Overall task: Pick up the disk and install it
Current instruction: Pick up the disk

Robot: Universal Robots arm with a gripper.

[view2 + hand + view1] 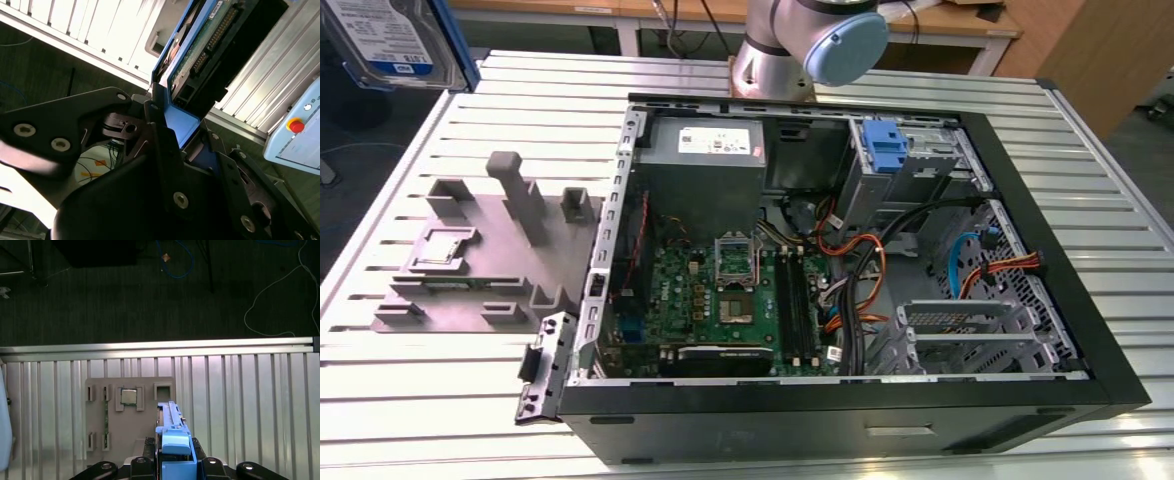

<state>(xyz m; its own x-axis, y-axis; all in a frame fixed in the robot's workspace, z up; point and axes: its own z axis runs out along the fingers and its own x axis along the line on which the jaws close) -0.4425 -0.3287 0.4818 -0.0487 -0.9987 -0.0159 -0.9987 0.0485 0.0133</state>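
The disk (387,40), silver with a white-and-blue label in a blue carrier, hangs in the air at the far upper corner on the exterior view's left, above and beyond the slatted table's edge. In the second wrist view its green circuit-board side (210,40) and blue carrier show, with my gripper (182,125) shut on the carrier's end. In the first wrist view the disk (172,440) stands edge-on between the black fingers (142,462), high over the grey fixture.
An open computer case (1014,140) lies on the slatted metal table (454,400), with a power supply (704,145) and a blue bracket (887,150) on its drive bay. A grey fixture block (480,250) sits beside the case. A pendant with a red button (296,125) is nearby.
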